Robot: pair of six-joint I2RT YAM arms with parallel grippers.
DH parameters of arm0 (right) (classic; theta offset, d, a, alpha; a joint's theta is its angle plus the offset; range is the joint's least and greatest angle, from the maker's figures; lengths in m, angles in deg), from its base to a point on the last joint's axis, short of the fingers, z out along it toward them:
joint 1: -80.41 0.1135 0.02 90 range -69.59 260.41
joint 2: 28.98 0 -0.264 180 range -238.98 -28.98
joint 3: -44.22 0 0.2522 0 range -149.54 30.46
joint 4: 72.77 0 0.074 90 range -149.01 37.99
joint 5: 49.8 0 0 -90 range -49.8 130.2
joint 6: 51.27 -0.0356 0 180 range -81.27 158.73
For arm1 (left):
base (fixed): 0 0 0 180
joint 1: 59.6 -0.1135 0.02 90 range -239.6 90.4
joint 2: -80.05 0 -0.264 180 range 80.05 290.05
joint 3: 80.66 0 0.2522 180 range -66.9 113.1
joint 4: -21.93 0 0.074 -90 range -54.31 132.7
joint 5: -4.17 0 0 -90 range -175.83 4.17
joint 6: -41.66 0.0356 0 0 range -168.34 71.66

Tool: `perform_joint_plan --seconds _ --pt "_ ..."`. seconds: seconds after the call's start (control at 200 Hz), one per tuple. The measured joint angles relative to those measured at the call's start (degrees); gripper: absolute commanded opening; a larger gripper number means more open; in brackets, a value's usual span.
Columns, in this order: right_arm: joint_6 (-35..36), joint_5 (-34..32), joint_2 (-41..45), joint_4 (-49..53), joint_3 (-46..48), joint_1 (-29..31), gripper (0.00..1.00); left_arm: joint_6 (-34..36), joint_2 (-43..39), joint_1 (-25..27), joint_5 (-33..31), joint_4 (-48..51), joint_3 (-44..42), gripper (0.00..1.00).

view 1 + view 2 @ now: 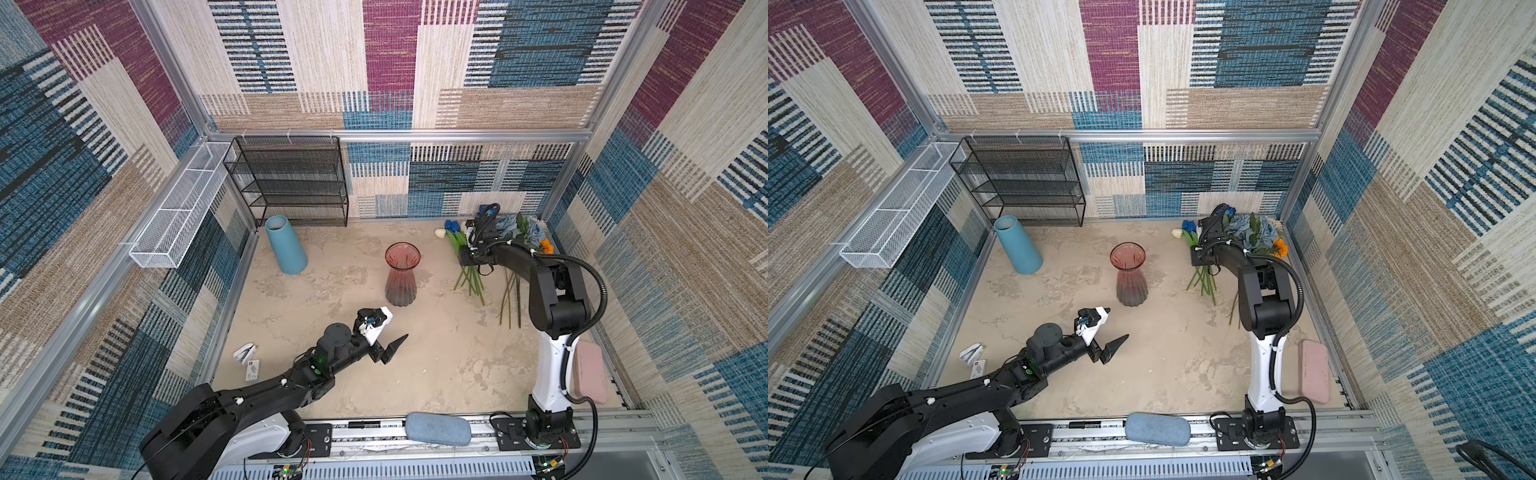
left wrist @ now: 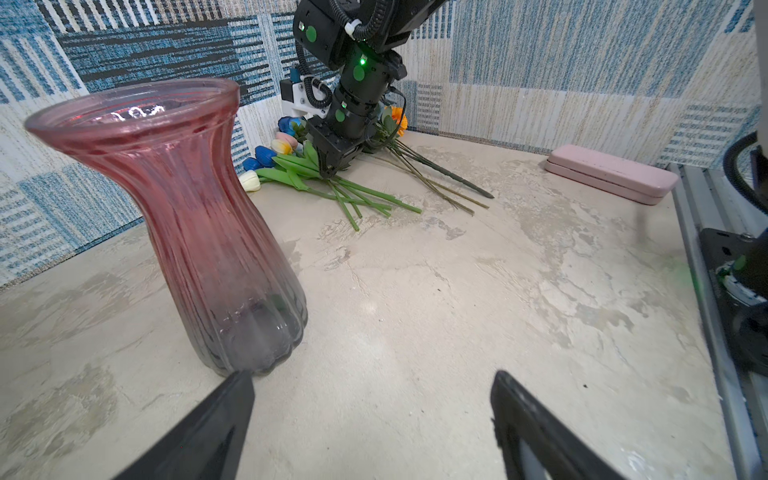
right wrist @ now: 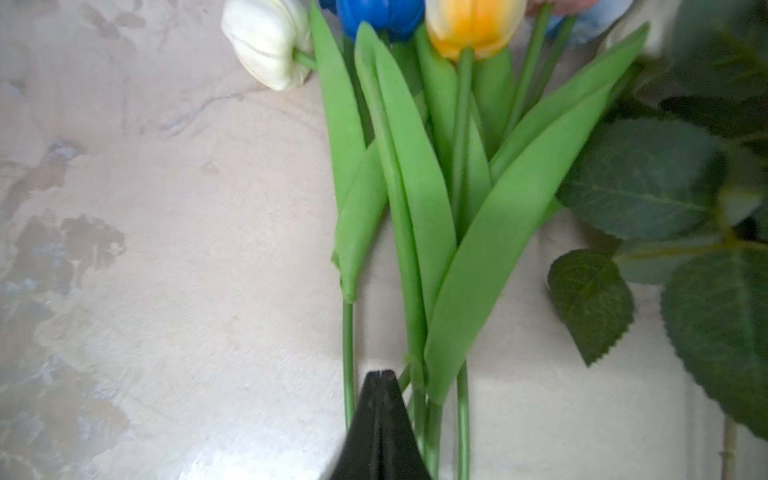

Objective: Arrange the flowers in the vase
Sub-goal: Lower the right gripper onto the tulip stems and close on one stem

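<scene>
Right wrist shows green-stemmed tulips (image 3: 424, 199) (white, blue, yellow) lying flat.

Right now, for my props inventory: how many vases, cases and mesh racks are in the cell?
Vases: 2 (blue vase, pink glass vase)
Cases: 2 (pink case, blue-grey case)
Mesh racks: 2 (black shelf, white basket)
Total: 6

The ribbed vase (image 1: 402, 274) fades from pink to smoky grey. A white tulip (image 3: 266, 41), blue tulip (image 3: 380, 14) and yellow tulip (image 3: 473, 25) share bright green leaves (image 3: 415, 187). A distant bloom (image 1: 1281, 247) seems orange. The desk (image 1: 415, 353) is mottled beige.
</scene>
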Motion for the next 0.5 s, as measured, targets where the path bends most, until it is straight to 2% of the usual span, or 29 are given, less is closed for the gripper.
perform_joint_plan --seconds 0.02,0.13,0.245,0.426,0.501 --pt "0.0 0.2 0.4 -0.1 0.1 0.0 0.0 0.0 0.0 0.0 -0.3 0.0 0.0 0.92" --pt "-0.4 0.7 2.4 -0.8 0.6 0.0 0.19 0.0 0.0 0.0 -0.8 0.1 0.0 0.92" --pt "-1.6 -0.6 2.1 -1.1 0.1 0.0 0.29 0.0 -0.6 0.1 -0.8 0.2 0.0 0.92" --pt "-2.4 -2.5 -0.5 -0.4 -1.6 -0.2 0.3 0.0 -0.9 0.1 -1.0 0.7 0.1 0.92" --pt "-2.4 -3.1 -1.9 0.3 -1.7 -0.2 0.25 0.0 -1.0 0.1 -1.0 0.6 0.0 0.92"
